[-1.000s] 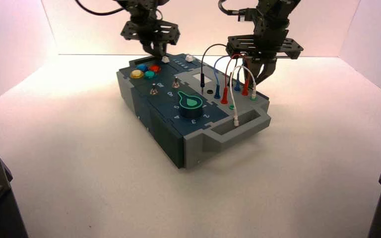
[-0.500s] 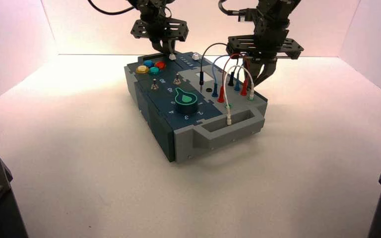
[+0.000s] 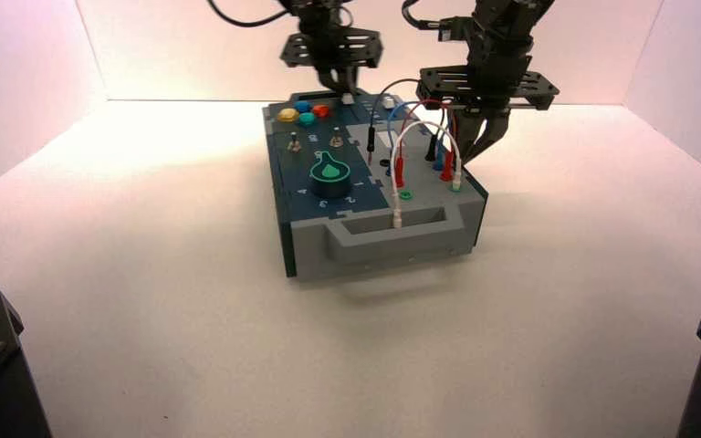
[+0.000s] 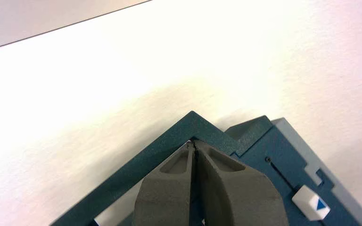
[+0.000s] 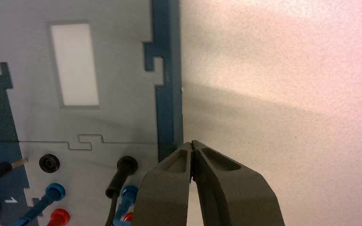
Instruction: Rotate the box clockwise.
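We see the box around the middle of the counter, taking twelve o'clock as away from the high camera, with its grey near handle toward six and its long sides leaning slightly toward eleven. On its dark-blue half, the green dial sits near seven; beyond it stand two toggle switches, then yellow, blue, red and teal buttons toward eleven. Two white slider caps lie near twelve. Looped wires in black, blue, red and white rise over the grey half toward three, where we also find a white rectangular window. Our left pincer is clenched, its tips together at the dark far handle, at twelve. Our right pincer, also clenched, points down at the box's long edge toward two; whether it touches, we cannot tell.
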Robot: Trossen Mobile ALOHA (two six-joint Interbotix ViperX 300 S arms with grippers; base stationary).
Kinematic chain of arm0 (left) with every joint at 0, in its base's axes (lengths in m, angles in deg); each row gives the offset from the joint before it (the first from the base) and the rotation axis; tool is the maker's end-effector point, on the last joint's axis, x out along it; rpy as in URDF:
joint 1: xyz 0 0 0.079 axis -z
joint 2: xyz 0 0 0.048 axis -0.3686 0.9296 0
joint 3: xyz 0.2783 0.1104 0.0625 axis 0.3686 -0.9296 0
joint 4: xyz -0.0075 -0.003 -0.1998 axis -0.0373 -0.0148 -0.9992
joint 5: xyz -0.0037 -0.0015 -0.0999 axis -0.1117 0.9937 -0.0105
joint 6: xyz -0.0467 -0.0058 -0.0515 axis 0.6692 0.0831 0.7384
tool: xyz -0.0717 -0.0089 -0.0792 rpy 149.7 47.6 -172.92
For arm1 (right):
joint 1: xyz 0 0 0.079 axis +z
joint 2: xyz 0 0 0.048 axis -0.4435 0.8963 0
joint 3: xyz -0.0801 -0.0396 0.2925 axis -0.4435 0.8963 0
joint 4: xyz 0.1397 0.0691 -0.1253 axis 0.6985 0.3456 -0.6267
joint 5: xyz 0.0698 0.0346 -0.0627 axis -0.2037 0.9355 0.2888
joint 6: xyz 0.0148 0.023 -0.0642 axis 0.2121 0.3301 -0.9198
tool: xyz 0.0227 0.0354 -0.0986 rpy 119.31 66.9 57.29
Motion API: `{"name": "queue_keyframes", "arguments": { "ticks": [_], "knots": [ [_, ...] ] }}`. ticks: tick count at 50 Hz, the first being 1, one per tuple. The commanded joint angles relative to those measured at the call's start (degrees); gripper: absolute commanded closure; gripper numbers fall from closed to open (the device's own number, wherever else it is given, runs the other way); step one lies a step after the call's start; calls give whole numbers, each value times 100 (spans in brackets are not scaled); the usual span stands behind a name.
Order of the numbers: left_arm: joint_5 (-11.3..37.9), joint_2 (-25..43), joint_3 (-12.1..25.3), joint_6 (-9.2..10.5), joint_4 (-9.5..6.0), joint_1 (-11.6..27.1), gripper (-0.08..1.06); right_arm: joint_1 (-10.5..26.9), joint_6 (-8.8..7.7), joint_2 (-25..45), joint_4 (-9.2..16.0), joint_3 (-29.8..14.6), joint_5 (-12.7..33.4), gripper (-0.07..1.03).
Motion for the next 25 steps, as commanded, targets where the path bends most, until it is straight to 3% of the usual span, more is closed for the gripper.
{"name": "queue_keyframes", "arguments": {
  "ticks": [1,25],
  "knots": [
    [158,-44,404,-70,-97,237,101,53,-9,-79,26,-79,-35,98],
    [220,-62,563,-158,-97,220,101,-9,-18,-105,0,-26,-79,98]
  ]
}}
